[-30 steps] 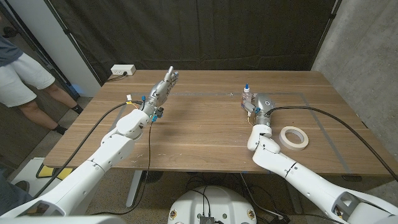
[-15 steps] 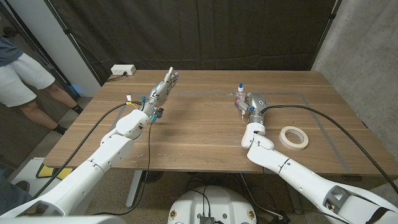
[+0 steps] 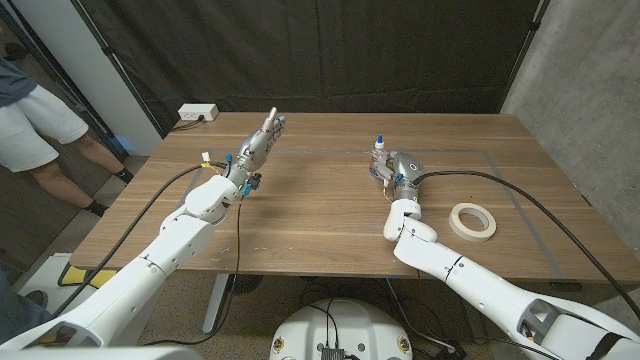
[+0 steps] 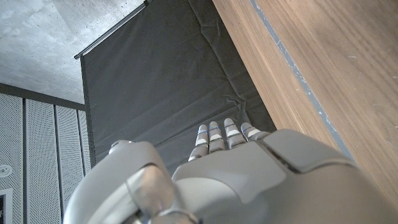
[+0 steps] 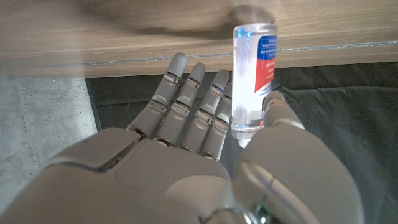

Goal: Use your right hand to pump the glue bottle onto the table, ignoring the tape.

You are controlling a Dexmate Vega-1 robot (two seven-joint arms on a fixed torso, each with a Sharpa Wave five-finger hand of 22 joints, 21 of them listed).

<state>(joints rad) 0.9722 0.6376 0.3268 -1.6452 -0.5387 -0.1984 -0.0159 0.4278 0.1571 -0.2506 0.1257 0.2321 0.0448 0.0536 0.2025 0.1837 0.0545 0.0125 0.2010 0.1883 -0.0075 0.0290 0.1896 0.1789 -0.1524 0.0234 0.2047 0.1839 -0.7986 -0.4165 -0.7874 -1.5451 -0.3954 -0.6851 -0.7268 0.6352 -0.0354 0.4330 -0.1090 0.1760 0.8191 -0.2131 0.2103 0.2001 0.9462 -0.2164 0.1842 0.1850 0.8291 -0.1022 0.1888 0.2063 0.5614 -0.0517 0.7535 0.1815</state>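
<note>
A person (image 3: 35, 125) in white shorts stands at the far left, off the table's corner. A white power strip (image 3: 198, 114) lies on the wooden table (image 3: 320, 215) near its far left corner. The left hand (image 3: 262, 141) stands over the far left part of the table with its fingers stretched out straight and close together, reaching toward the black curtain (image 3: 300, 50); it holds nothing. In the left wrist view the fingers (image 4: 224, 134) lie side by side and extended, with the table edge beside them.

Right of the middle, toward the far side, the glue bottle (image 3: 378, 155) stands upright with its blue tip up. The right hand (image 3: 393, 168) is just beside it, on its right. In the right wrist view the clear bottle (image 5: 254, 78), with its red and blue label, sits between the thumb (image 5: 277, 115) and the fingers (image 5: 189, 102), which are straight and slightly spread. The thumb seems to touch the bottle's side; whether the hand truly grips it I cannot tell.

Further right, a roll of tape (image 3: 471, 221) lies flat on the table, well apart from the bottle, beside the right forearm.
</note>
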